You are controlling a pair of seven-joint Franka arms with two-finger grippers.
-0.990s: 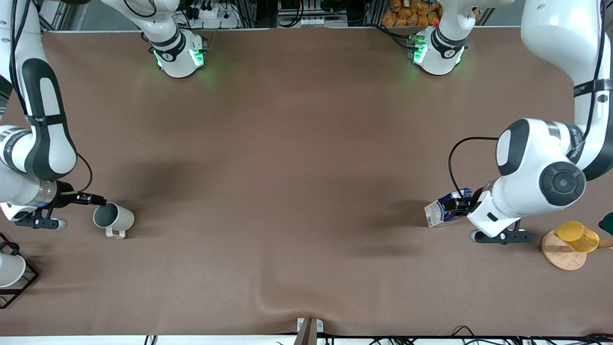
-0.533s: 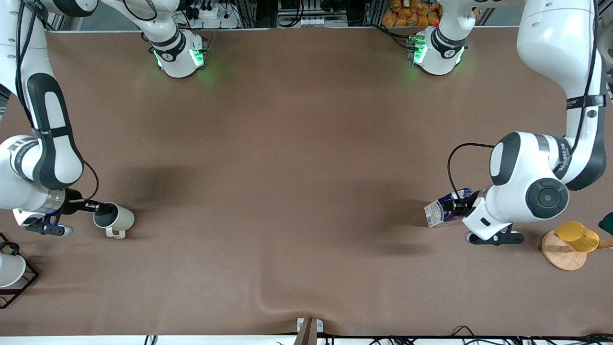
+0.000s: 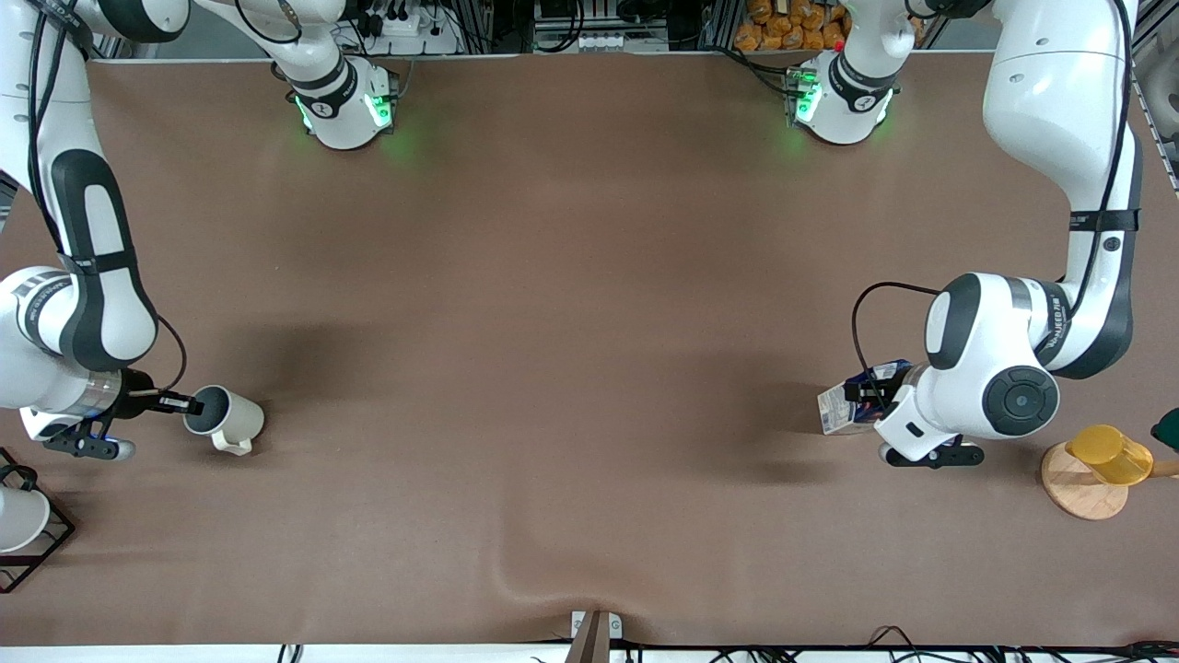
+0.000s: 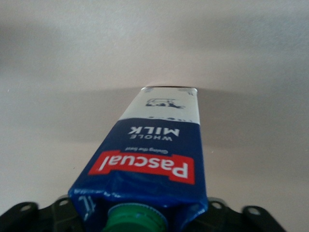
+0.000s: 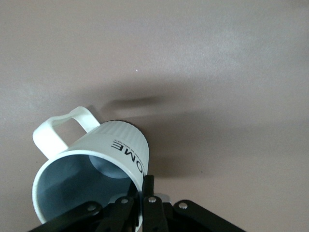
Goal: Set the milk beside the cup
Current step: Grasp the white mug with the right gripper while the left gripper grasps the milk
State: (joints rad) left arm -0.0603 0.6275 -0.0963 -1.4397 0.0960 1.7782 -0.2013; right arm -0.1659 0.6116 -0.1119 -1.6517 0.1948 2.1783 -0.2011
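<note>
While my left gripper (image 3: 870, 394) was closing on the milk (image 3: 849, 401) at its capped end over the counter (image 3: 571, 304), my right gripper (image 3: 184, 404) pinched the cup (image 3: 226, 419) rim; both sat well apart, so placing remained.

We see a brown table (image 3: 571, 304). Toward the left arm's end the round wooden base of a mug stand lies on it. Toward the right arm's end a black wire frame (image 3: 41, 543) sits at the edge.
</note>
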